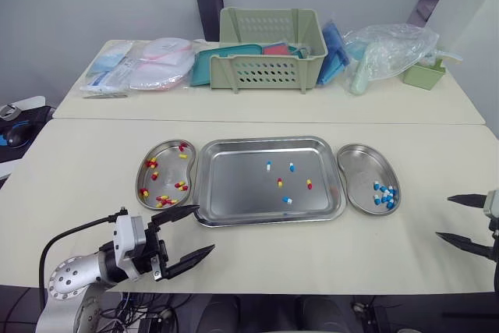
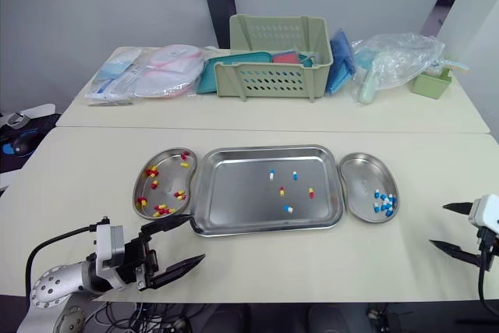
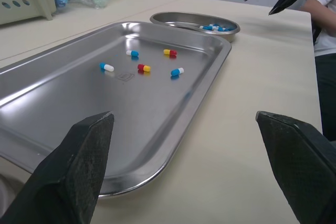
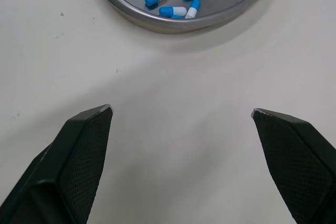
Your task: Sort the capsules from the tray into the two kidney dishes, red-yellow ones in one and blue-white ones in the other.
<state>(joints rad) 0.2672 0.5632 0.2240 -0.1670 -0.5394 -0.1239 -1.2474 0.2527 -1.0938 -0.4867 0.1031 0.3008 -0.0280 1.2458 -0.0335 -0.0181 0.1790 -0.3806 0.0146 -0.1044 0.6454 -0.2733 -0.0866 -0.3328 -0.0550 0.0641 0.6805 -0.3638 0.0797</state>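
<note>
Five capsules [image 1: 280,182] are lying loose in the tray [image 1: 234,208] at centre frame: three blue-white and two red-yellow, all near the tray's middle and apart from each other. Two kidney dishes are flanking the tray. The left dish [image 1: 170,168] is holding red-yellow ones, roughly nine; some are bunched, so the count is not exact. The right dish [image 1: 359,165] is holding blue-white ones, about nine, crowding its lower part. Judging by that split, sorting is running well past halfway.

The left claw [image 1: 203,228] is hovering at lower left of the frame, just off the tray's lower left corner, spread wide and pinching nothing. The right claw [image 1: 444,217] is hovering at the right edge over bare tabletop [image 1: 312,255], below and right of the right dish, also spread and empty.

Likely next pick is the lowest blue-white capsule [image 1: 287,200], sitting nearest the tray's lower rim. Whichever claw is taking it should be coming down steeply, narrowing first, and straddling the capsule across its short side. It should be closing slowly, since the smooth steel is probably letting capsules roll or skid.
</note>
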